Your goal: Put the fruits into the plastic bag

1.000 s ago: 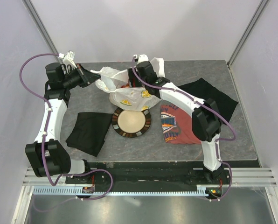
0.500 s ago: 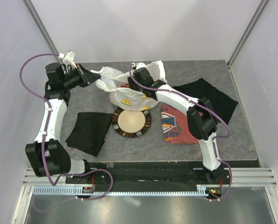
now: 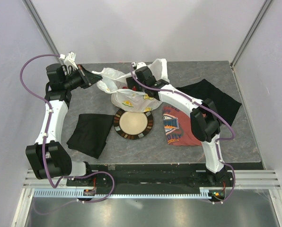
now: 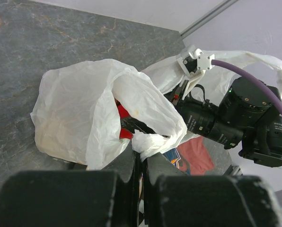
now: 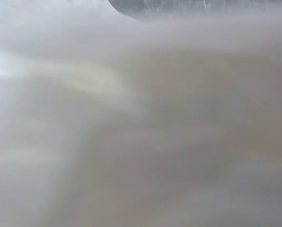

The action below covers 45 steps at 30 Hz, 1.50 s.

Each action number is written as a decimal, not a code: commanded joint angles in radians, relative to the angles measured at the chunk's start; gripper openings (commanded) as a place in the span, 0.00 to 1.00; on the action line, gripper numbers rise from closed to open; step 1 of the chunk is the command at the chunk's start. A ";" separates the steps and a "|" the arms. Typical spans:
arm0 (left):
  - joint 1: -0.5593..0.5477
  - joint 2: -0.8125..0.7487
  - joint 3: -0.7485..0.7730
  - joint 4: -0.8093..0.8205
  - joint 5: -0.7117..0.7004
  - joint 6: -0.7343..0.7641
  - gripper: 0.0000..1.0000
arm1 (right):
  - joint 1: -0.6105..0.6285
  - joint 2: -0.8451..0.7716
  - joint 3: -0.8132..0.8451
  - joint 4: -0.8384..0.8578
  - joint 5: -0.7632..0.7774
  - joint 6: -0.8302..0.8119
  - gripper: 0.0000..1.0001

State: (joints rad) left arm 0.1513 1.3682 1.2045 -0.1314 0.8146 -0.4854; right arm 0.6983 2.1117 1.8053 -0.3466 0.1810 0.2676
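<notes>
The plastic bag point(image 3: 130, 98) lies crumpled at the back middle of the table, white and crinkly with citrus prints. My left gripper point(image 3: 94, 76) is shut on a fold of the bag's rim point(image 4: 153, 142) and holds the mouth up; its jaws stand pressed together point(image 4: 142, 153). My right gripper point(image 3: 130, 85) reaches into the bag's mouth from the right. Its fingers point(image 4: 134, 125) are mostly hidden by plastic, and the right wrist view shows only blurred white film point(image 5: 141, 113). Something red, a fruit point(image 4: 123, 113), shows inside the bag beside those fingers. Another patch of red is visible too.
A round beige plate point(image 3: 133, 124) with a dark patterned rim sits just in front of the bag. A black cloth point(image 3: 90, 134) lies front left, a red printed T-shirt point(image 3: 176, 125) front right, another black cloth point(image 3: 212, 99) at the right.
My right wrist has moved lower into the bag's mouth. The left arm and its hold on the bag are unchanged.
</notes>
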 commanded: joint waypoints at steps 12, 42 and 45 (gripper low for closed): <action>0.004 0.002 0.001 0.039 0.020 -0.025 0.02 | 0.000 -0.419 -0.090 0.215 -0.339 -0.113 0.98; -0.004 0.166 0.263 0.027 -0.011 -0.134 0.01 | -0.390 -0.541 -0.060 0.162 -0.377 0.080 0.00; -0.006 0.215 0.429 0.019 -0.035 -0.168 0.02 | -0.453 -0.484 0.084 0.169 -0.417 0.128 0.00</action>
State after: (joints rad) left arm 0.1486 1.5528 1.4200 -0.1509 0.7975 -0.5545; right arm 0.3210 1.6081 1.6970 -0.2996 -0.1513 0.3088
